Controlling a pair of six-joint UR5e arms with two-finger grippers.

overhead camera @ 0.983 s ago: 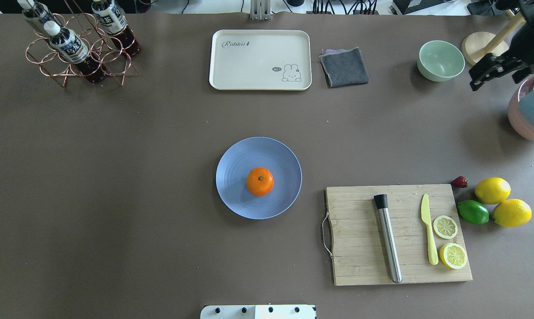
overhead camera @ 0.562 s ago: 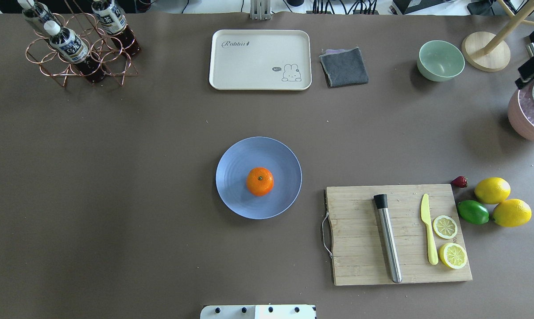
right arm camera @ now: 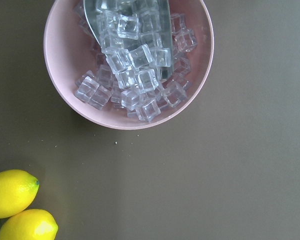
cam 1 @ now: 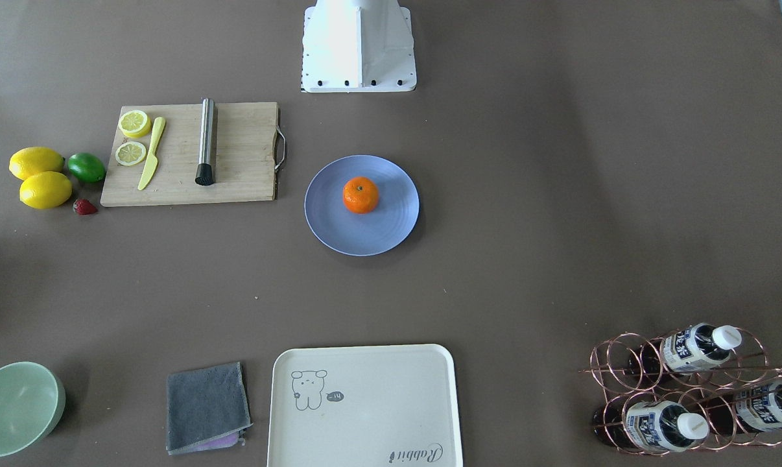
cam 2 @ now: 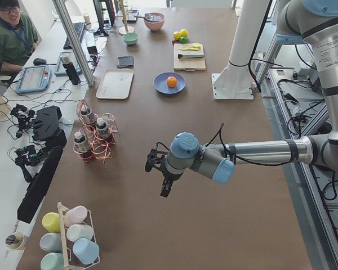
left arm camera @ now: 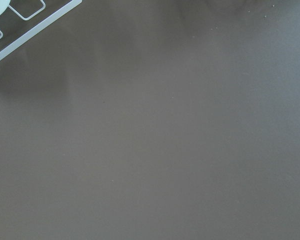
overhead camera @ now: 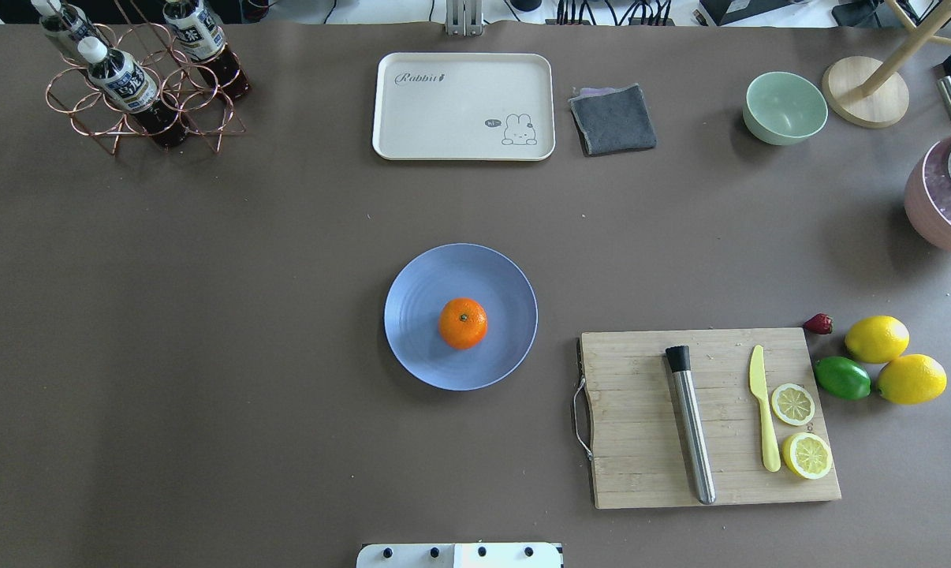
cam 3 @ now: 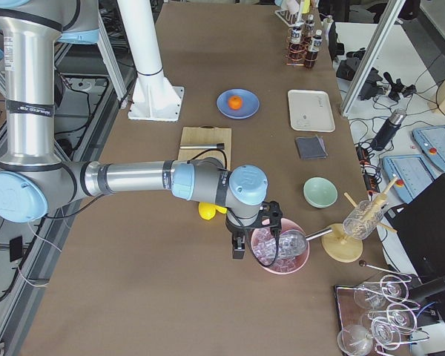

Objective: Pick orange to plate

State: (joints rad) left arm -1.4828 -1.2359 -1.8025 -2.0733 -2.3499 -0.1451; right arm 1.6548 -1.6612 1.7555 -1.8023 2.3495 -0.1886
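Note:
The orange [overhead camera: 463,323] rests on the light-blue plate [overhead camera: 428,276] in the middle of the table, a little toward the robot from the plate's centre; both show again as orange [cam 1: 360,194] and plate [cam 1: 391,233]. Nothing touches either one. My left gripper [cam 2: 158,177] hangs over bare table far off at the robot's left end. My right gripper [cam 3: 241,241] hovers beside the pink ice bowl at the opposite end. Both grippers are open. Neither wrist view shows fingers.
A wooden cutting board [overhead camera: 633,410] with a muddler, yellow knife and lemon slices lies right of the plate. Two lemons [overhead camera: 878,339] and a lime [overhead camera: 842,377] sit beyond it. The pink ice bowl [right arm camera: 55,50], green bowl [overhead camera: 785,106], cream tray [overhead camera: 444,118] and bottle rack [overhead camera: 136,87] line the far side.
The right gripper, seen over the wooden stand and pink bowl a second ago, has slid off the overhead view's right edge. The orange and the plate have not moved.

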